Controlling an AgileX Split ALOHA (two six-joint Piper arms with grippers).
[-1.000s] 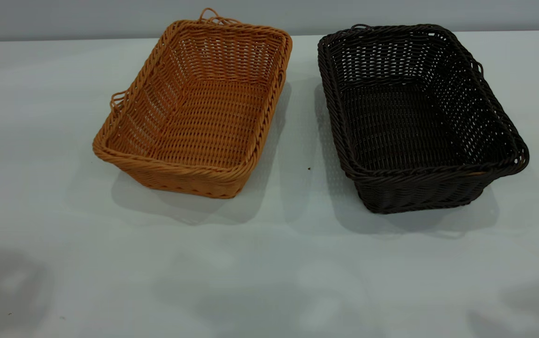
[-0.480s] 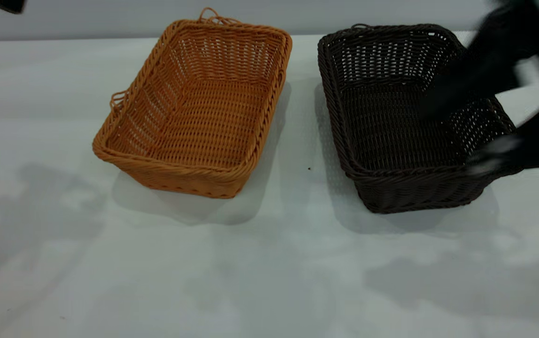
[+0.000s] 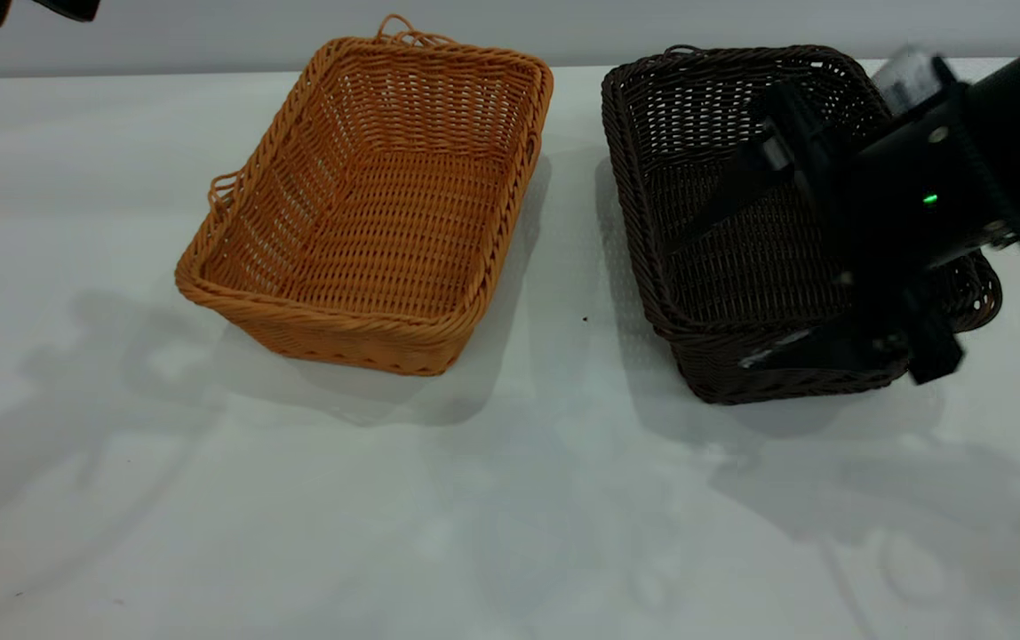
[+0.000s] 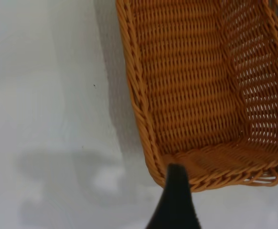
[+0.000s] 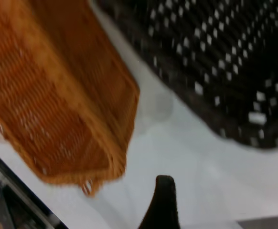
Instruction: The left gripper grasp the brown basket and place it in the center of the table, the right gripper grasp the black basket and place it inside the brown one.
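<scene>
**Two wicker baskets, both arms just arriving, nothing grabbed**

Biggest thing here is the table point(image 3: 492, 498), plain matte white, with the two baskets sat side by side toward the far edge, a strip of bare tabletop between them. The brown basket point(image 3: 377, 213) is orange-tan woven wicker, rectangular, flared sides, braided rim, little loop handles. It's off to the left, not yet centred. The black basket point(image 3: 741, 240) is the same shape in very dark openwork weave, resting on the table to the right.

The right gripper point(image 3: 741, 276) hangs over the black basket with its fingers spread wide, one above the inside and one out past the near wall, holding nothing. I'd guess it's lining up to pinch that rim.

The left gripper point(image 4: 176, 200) sits up near the brown basket's short end; its jaws are open
</scene>
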